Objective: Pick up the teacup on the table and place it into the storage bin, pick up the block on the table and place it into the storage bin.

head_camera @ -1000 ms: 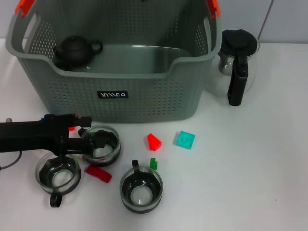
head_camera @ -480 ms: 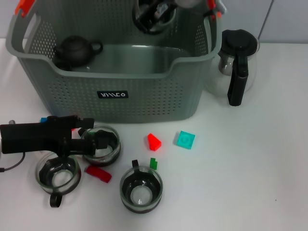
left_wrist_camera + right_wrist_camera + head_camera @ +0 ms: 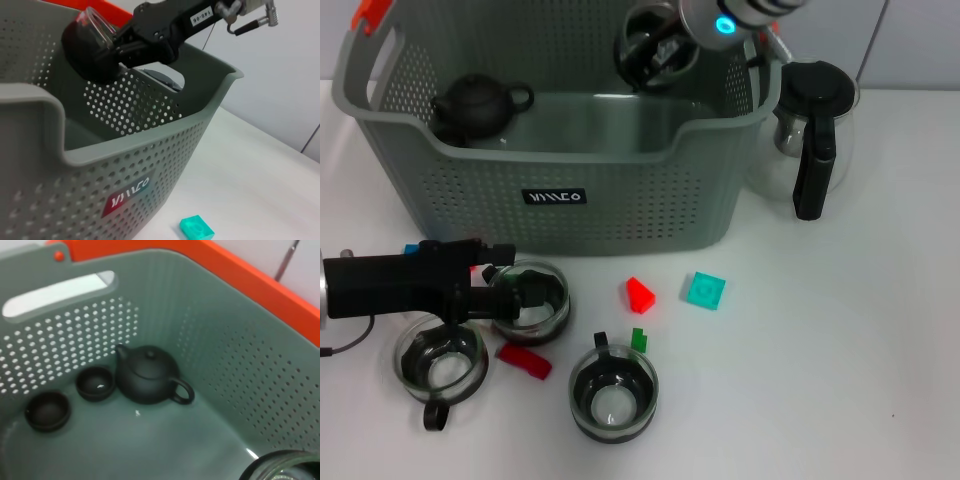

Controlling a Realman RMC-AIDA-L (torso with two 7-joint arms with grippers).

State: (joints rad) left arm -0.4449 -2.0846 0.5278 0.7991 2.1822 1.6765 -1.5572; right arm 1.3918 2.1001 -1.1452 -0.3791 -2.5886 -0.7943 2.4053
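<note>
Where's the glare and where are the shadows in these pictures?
Head view: a pale sheen on the storage bin floor, soft shadows under the table's teacups. Left wrist view: a highlight on the glass teacup in the right gripper. Right wrist view: faint sheen on that floor.

black teapot (image 3: 478,102), two dark bowls (image 3: 93,383), glass carafe (image 3: 812,128)

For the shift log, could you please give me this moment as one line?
right end effector: holds teacup above storage bin | left end effector: at table teacup | blocks: on table
</note>
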